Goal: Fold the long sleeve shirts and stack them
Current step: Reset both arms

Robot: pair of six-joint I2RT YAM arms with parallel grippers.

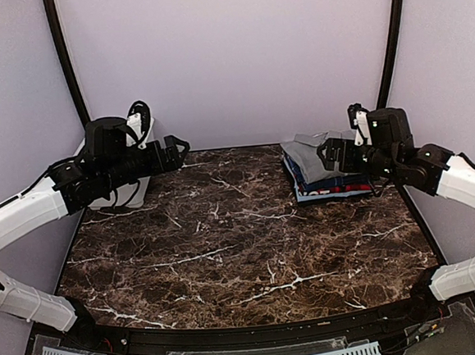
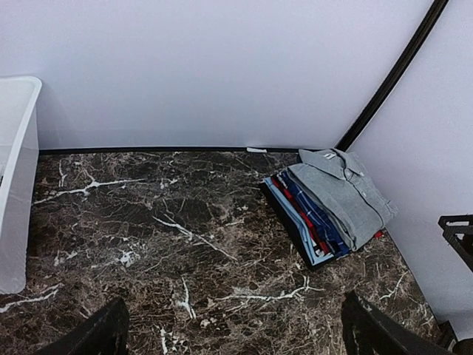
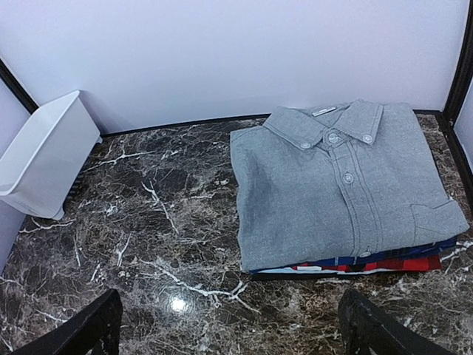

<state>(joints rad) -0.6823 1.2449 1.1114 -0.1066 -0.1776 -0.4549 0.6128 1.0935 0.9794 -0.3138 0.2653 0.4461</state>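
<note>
The dark marble worktop point(image 1: 243, 251) carries a white plastic basket point(image 3: 44, 151) at its far left corner and, well apart at the far right, the long sleeve shirts point(image 2: 325, 207) folded in one neat stack. The light grey shirt point(image 3: 344, 185) lies on top, buttoned front up, collar toward the back wall. The dark blue plaid shirt point(image 2: 318, 218) shows beneath it (only its edge), with red and white edges point(image 3: 406, 264) lower down. The left claw point(image 2: 233, 336) hangs wide and empty near the basket. The right claw point(image 3: 229, 333) spreads wide near the stack, gripping nothing.
</note>
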